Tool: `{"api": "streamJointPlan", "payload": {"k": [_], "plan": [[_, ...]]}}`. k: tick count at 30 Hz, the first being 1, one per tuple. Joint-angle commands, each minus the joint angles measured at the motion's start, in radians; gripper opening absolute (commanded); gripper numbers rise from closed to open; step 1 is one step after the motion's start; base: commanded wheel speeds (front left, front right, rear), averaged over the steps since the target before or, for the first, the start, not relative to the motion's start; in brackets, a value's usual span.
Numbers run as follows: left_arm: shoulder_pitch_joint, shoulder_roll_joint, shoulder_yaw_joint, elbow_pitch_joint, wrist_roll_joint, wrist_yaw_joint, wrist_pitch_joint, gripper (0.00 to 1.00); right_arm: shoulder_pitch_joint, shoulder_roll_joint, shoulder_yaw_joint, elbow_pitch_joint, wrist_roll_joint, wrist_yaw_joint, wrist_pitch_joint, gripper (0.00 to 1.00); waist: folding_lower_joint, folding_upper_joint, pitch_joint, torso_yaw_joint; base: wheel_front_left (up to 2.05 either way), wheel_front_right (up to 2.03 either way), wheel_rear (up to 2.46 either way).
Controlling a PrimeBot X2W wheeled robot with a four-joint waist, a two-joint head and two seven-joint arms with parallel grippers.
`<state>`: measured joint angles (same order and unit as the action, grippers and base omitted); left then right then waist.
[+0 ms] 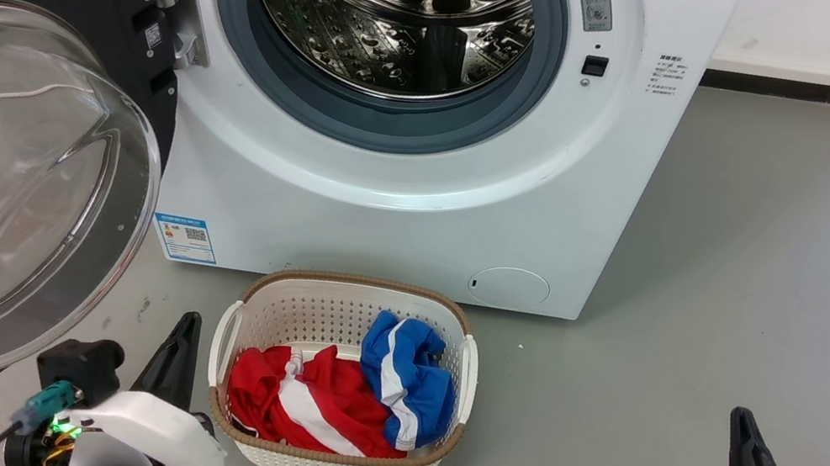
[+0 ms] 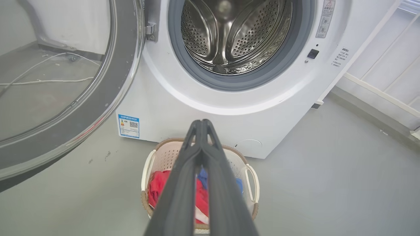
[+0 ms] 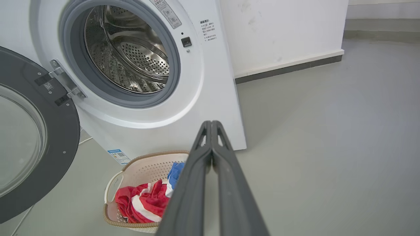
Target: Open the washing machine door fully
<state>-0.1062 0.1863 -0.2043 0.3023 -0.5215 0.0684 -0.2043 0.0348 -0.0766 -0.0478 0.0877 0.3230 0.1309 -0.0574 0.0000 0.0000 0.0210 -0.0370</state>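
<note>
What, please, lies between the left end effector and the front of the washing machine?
The left wrist view shows a laundry basket holding red and blue garments on the floor between the left end effector and the washing machine.

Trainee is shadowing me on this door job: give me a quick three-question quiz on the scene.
1. True or false: the washing machine door is latched shut over the drum.
2. The clothes in the basket are: A) green and yellow B) red and blue C) black and grey
3. Fill in: the fingers of the left gripper and the right gripper are pressed ____.
Key: 1 false; 2 B; 3 shut.
</note>
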Motion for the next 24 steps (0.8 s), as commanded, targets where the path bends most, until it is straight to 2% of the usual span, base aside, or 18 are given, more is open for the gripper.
{"api": "streamJointPlan", "payload": {"k": [1, 24], "plan": [[-0.019, 0.002, 0.017, -0.018, -0.033, -0.009, 0.007, 0.00, -0.033, 0.000, -0.004, -0.010, 0.040, 0.000, 0.004, 0.00, 0.0000, 0.0000, 0.000, 0.000, 0.00, 0.00, 0.00], [-0.015, -0.039, 0.108, -0.032, -0.352, -0.067, 0.100, 0.00, -0.069, 0.008, -0.022, 0.038, 0.417, 0.000, 0.054, 0.00, 0.0000, 0.0000, -0.004, 0.008, 0.00, 0.00, 0.00]]}}
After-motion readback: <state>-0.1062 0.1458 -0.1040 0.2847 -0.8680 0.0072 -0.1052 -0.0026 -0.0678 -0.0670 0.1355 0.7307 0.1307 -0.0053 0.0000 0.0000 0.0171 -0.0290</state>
